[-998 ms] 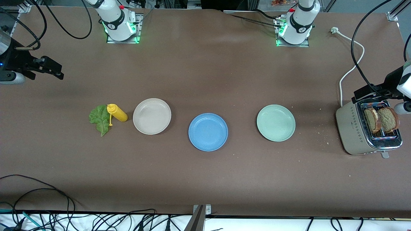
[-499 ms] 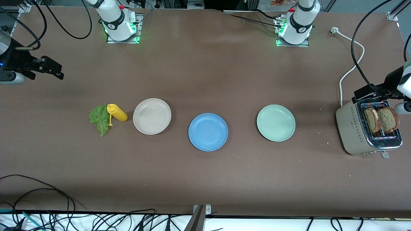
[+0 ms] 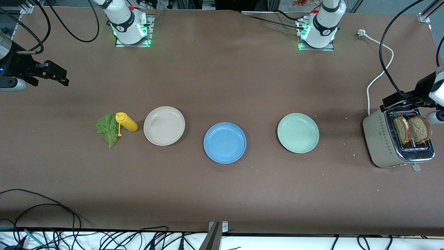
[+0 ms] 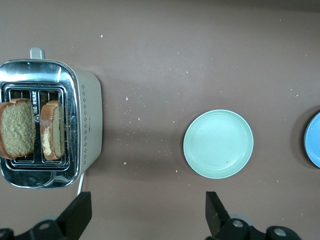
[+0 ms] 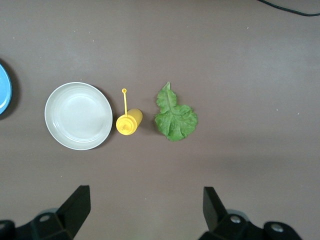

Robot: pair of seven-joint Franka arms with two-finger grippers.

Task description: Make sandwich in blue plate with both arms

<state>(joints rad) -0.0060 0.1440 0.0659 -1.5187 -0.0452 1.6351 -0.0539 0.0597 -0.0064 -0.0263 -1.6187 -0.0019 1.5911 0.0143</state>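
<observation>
Front view: round medium-blue plate (image 3: 224,142) sits bare at centre frame; both black two-finger grippers, left (image 4: 145,212) and right (image 5: 143,210), hang with fingers apart, holding nothing.

White arms (image 3: 326,21), dark grey joint bands, green-lit bases, black cables, seemingly black fingers (image 4: 75,215).

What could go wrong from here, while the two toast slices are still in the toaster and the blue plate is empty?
1. The two brown toast slices stand close together in the grey metal toaster, so the open left gripper above it may catch both slices.
2. The yellow squeeze bottle stands right beside the green lettuce leaf; the open right gripper may knock it over.
3. The round blue plate lies between a beige plate and a pale green plate; a slice may land wrongly.
</observation>
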